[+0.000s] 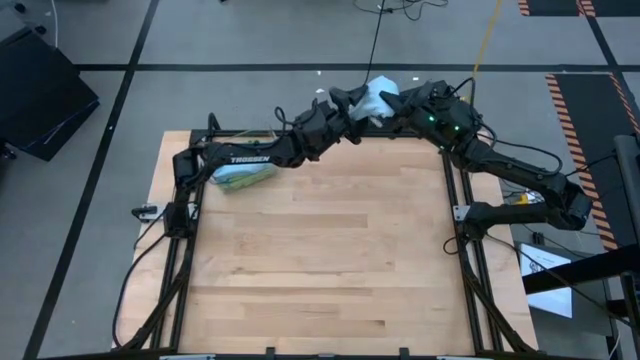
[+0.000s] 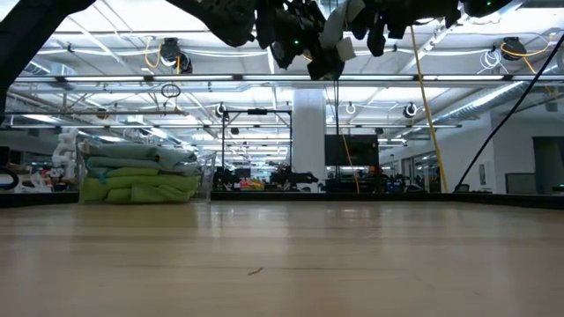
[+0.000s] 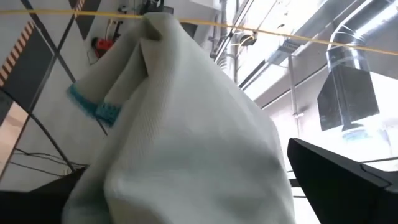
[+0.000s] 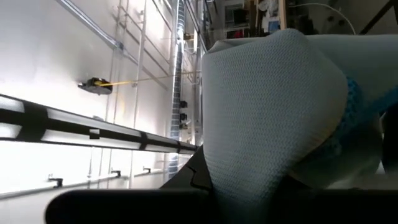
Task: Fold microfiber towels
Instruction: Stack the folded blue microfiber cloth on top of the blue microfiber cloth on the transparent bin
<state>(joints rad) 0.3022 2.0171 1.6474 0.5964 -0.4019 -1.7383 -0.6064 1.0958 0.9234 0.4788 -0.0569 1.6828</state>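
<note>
Pale-blue towel point(image 1: 378, 100) we see raised above the counter's point(image 1: 320, 250) far edge, right gripper point(image 1: 392, 103) jaws clamped on it; left gripper point(image 1: 345, 100) reaches in, jaws wide. Remaining towels point(image 1: 243, 174) stacked far-left.

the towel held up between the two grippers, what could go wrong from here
The light blue towel hangs bunched high above the table's far edge, pinched by the right gripper alone; the left gripper is open beside it. It could slip and drop off the table, or the close arms could collide.
</note>
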